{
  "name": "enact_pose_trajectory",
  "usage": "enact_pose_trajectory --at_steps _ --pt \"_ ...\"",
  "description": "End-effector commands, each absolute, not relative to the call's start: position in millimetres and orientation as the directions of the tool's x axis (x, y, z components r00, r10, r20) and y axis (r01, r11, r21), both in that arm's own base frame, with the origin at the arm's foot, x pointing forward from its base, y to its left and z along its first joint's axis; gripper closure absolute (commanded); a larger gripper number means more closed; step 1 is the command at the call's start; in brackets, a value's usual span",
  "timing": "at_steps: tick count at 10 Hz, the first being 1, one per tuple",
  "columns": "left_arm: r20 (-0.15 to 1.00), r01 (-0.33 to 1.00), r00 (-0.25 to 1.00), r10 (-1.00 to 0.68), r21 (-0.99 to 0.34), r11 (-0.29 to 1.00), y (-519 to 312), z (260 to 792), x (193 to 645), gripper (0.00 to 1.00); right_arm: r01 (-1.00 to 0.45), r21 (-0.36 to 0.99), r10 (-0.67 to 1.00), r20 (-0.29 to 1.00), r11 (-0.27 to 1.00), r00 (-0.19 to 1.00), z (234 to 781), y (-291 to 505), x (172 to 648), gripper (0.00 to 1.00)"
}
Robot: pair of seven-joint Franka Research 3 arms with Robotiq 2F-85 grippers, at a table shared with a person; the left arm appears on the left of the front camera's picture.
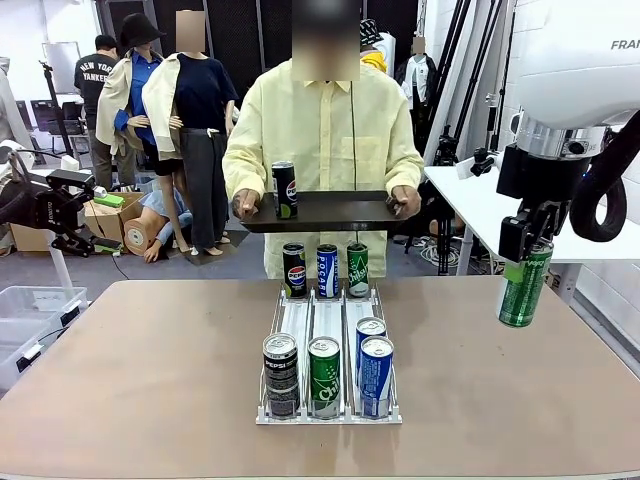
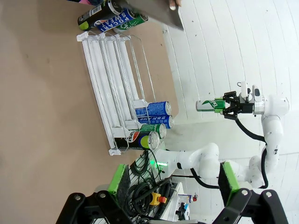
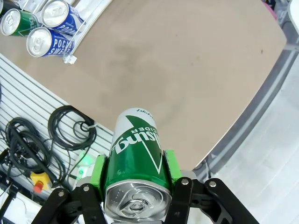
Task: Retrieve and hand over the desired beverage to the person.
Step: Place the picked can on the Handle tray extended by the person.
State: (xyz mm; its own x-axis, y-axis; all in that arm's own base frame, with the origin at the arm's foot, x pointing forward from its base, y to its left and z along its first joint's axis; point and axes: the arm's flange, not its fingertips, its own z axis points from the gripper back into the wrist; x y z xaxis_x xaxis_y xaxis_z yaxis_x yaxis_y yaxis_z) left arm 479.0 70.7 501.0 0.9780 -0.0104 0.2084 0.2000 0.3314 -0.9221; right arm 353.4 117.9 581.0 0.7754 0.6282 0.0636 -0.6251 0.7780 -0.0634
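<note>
On brown table point(image 1: 150, 380), white can rack point(image 1: 328, 325), white lined wall point(image 2: 224, 56)

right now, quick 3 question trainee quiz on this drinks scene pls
1. True or false: the right gripper is shut on the green can.
2. What stands on the person's black tray? A) a black Pepsi can B) a blue can C) nothing
3. How many cans stand at the near end of the white rack?

Key: 1 true. 2 A, the black Pepsi can. 3 four; one blue can stands behind another in the right lane.
</note>
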Motion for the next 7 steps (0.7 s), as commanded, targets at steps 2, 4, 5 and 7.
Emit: enact_pose_trajectory --at_steps 2,4,5,7 --pt "0.21 0.201 0.978 -0.01 -0.922 0.332 71.4 502.4 478.7 0.0 -0.624 -0.06 0.626 0.059 0.779 0.777 588.4 118.9 354.2 0.96" --pt "0.21 0.201 0.978 -0.01 -0.922 0.332 71.4 502.4 478.7 0.0 -0.624 -0.06 0.626 0.059 0.779 0.777 588.4 118.9 354.2 0.96" --pt "0.21 0.201 0.978 -0.01 -0.922 0.332 71.4 502.4 478.7 0.0 -0.624 -0.06 0.626 0.059 0.779 0.777 588.4 118.9 354.2 0.96" --pt "0.21 0.201 0.978 -0.01 -0.922 0.332 71.4 502.4 478.7 0.0 -0.624 -0.06 0.626 0.059 0.779 0.777 588.4 118.9 354.2 0.96"
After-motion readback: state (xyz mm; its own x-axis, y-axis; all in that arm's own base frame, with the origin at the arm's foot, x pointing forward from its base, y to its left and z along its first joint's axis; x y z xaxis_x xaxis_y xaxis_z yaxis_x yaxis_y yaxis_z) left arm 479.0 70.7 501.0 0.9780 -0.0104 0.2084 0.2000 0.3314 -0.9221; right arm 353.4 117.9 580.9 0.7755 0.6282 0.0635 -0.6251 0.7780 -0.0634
